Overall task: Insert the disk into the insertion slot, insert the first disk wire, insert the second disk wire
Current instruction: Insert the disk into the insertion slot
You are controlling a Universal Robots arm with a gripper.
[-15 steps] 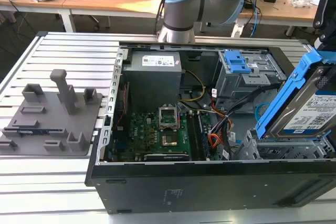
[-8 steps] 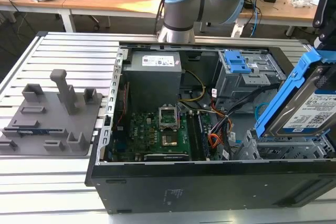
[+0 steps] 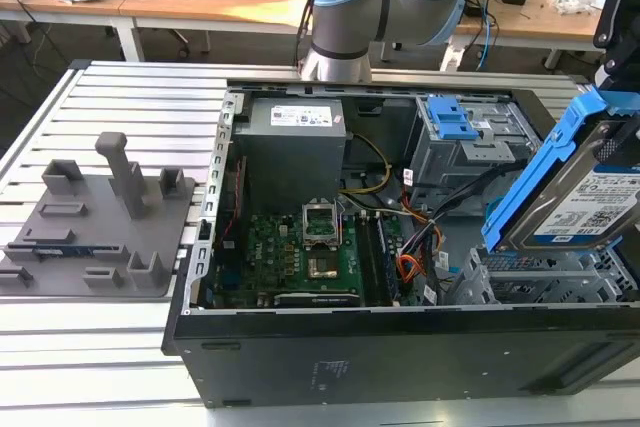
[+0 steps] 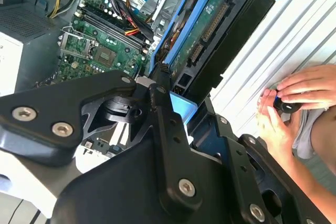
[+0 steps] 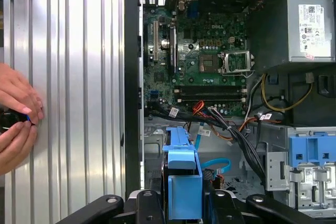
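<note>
Gripper [image 4: 181,106] clamped on the disk [image 3: 600,202], held tilted just above the insertion slot [image 3: 545,282] at the exterior view's right, lower edge angled, likely to slide into the bay.

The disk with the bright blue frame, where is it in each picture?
Exterior view: the disk is at the exterior view's right, tilted above the insertion slot.
Second wrist view: the disk is seen edge-on, next to the case's side wall.
First wrist view: the disk pokes out from the gripper.
Shared landmark: the green motherboard.
</note>
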